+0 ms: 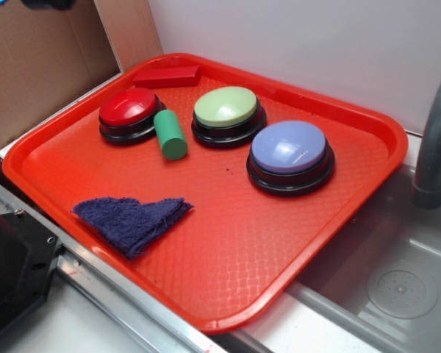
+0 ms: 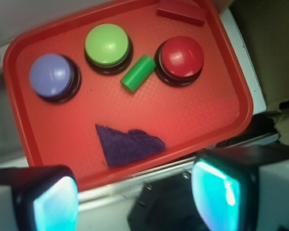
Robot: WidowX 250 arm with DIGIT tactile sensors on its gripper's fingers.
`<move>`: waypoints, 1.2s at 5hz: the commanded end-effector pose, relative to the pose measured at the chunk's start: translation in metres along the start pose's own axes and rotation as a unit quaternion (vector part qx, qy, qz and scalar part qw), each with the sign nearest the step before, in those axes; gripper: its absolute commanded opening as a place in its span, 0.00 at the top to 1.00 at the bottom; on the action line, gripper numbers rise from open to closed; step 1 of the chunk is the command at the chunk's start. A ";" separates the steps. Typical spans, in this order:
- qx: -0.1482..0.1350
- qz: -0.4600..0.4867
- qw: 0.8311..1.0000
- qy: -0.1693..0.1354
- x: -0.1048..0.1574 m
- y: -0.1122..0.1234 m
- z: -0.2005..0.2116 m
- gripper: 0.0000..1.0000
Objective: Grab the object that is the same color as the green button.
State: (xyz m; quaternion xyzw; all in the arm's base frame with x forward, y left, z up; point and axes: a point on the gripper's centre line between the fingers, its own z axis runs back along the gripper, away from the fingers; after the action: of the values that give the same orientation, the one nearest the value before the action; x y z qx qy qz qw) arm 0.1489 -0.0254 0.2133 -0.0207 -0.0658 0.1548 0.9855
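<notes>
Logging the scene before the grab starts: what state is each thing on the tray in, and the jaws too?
Green cylinder: lying on its side between two buttons, not held.
Green button: upright, untouched.
Red button: upright, untouched.
Lavender button: upright, untouched.
Red block: lying flat by the far rim.
Blue cloth: folded, flat.
Gripper: jaws open, empty, off the tray.

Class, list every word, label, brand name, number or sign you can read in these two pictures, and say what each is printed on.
None: no readable text appears in either view.
The green button, red button and lavender-blue button have plain domes.
The green cylinder, red block, blue cloth and tray carry no markings.
</notes>
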 end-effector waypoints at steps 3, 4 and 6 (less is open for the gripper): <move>0.001 0.254 0.966 -0.055 0.063 0.020 -0.103 0.00; 0.011 0.269 0.962 -0.049 0.072 0.023 -0.126 0.00; 0.044 0.276 0.960 -0.022 0.082 0.030 -0.170 0.00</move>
State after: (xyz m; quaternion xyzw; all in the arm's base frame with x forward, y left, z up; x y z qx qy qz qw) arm 0.2327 0.0165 0.0433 0.0162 -0.0510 0.4191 0.9063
